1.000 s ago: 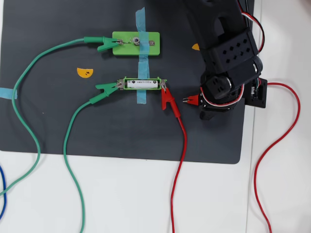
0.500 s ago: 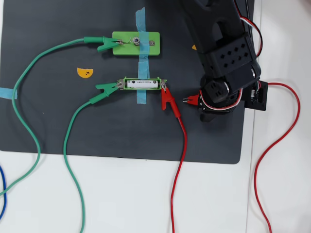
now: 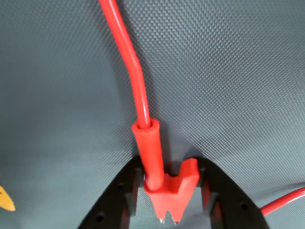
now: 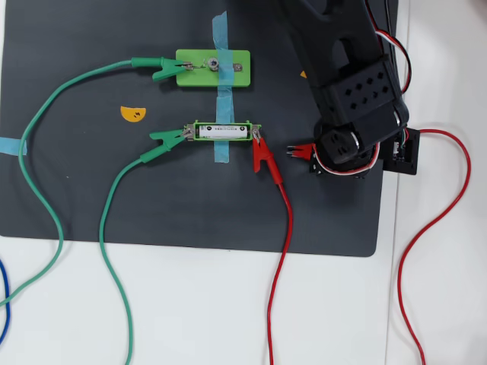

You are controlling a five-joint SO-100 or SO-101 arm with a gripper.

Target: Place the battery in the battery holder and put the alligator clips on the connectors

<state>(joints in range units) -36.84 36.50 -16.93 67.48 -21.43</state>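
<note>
In the overhead view the battery (image 4: 222, 131) lies inside the green battery holder (image 4: 223, 122) on the dark mat. A green alligator clip (image 4: 167, 138) bites the holder's left tab and a red one (image 4: 264, 160) bites its right connector (image 4: 257, 134). Another green clip (image 4: 160, 69) grips the left end of the wider green plate (image 4: 228, 76). My gripper (image 4: 310, 154) is right of the holder, shut on a second red alligator clip (image 4: 298, 150) whose metal tip points left. In the wrist view this clip (image 3: 167, 187) sits between my black fingers (image 3: 127, 191), inside the gripper (image 3: 169, 183), and its wire (image 3: 127, 57) runs up.
Blue tape (image 4: 221, 46) holds the green pieces to the mat (image 4: 91, 190). Green wires (image 4: 46, 175) loop off left, and red wires (image 4: 283, 251) run down and right over the white table (image 4: 228, 312). A yellow sticker (image 4: 132, 113) lies left, and another (image 3: 5, 198) shows in the wrist view.
The arm has drawn the held red clip slightly upward on the mat. The battery, the holder and the other clips have not moved.
</note>
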